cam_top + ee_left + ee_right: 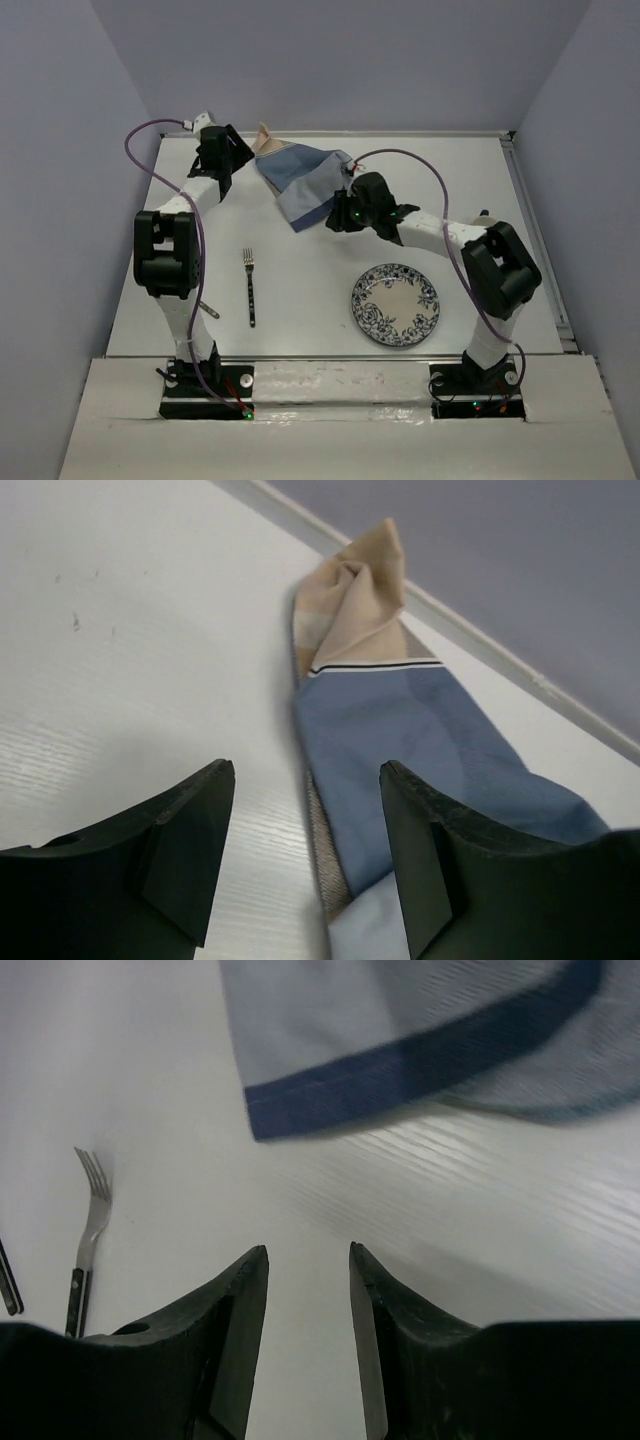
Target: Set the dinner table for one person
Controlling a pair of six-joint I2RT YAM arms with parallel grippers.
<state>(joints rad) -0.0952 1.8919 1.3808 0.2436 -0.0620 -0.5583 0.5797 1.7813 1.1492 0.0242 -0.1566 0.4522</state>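
Note:
The white dinner table (310, 270) carries a crumpled blue-and-tan striped placemat (300, 180) at the back middle. A fork (250, 287) lies left of centre, and a blue-patterned plate (395, 304) sits near the front right. My left gripper (240, 152) is open at the placemat's left edge. In the left wrist view the gripper (307, 772) is well above the table, with the cloth's edge (400, 730) between the fingers. My right gripper (336, 214) is open and empty just beside the placemat's near corner. In the right wrist view the gripper (308, 1250) is over bare table, and the cloth (420, 1040) lies ahead.
A second utensil (208, 309) lies partly hidden under the left arm; its tip shows in the right wrist view (8, 1280), next to the fork (90, 1220). A raised rim (500, 650) runs along the table's back edge. Grey walls enclose the table.

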